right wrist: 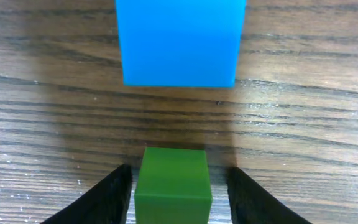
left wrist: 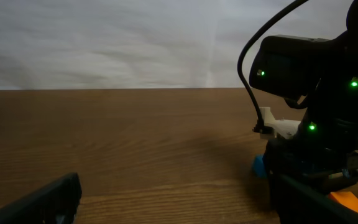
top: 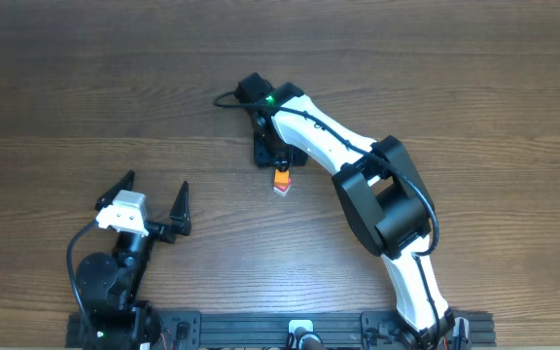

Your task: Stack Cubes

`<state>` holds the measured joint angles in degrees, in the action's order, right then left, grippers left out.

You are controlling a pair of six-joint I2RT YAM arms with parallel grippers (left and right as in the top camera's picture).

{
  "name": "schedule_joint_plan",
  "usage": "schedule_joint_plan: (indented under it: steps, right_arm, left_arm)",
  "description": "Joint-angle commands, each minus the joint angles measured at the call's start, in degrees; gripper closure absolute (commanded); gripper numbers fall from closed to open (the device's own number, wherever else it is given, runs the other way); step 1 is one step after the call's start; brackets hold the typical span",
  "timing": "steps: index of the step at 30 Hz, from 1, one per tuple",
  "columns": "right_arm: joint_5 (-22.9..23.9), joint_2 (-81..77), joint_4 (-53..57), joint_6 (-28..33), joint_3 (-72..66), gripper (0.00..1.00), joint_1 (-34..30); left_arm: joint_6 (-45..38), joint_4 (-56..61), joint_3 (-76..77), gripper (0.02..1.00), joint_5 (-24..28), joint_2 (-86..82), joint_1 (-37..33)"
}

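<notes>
Nearest the arm bases, the left gripper [top: 156, 187] hangs over the wooden table [top: 86, 78], its jaws spread wide. Farther up lies an orange cube [top: 282, 179], just beside the right gripper [right wrist: 179, 175]. That gripper's fingers stand apart on either side of the green cube [right wrist: 173, 183]. Beyond it sits the blue cube [right wrist: 179, 40], near but not touching.

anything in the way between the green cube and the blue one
Nothing visible. The green cube sits inside the open right hand, and only bare table lies between it and the blue cube.
</notes>
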<state>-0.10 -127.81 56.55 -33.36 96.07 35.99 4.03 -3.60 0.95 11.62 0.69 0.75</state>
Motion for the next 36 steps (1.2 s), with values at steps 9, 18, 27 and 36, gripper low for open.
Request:
schedule_joint_plan:
  steps: [9, 18, 27, 36]
  right_arm:
    - [-0.31, -1.97, -0.22, -0.48, 0.46, 0.704, -0.39]
    - [-0.31, -1.97, 0.02, -0.5, 0.46, 0.809, -0.44]
    - [0.46, -1.95, 3.87, -0.48, 3.28, 0.869, -0.44]
    - [1.77, -1.95, 11.5, -0.46, 11.87, 0.895, -0.17]
  left_arm:
    - [-1.03, 0.28, -0.57, 0.018, -0.11, -0.46, 0.26]
    - [-1.03, 0.28, -0.57, 0.02, -0.11, -0.46, 0.26]
    - [-1.03, 0.28, -0.57, 0.018, -0.11, -0.46, 0.26]
    - [-1.03, 0.26, -0.57, 0.018, -0.11, -0.46, 0.26]
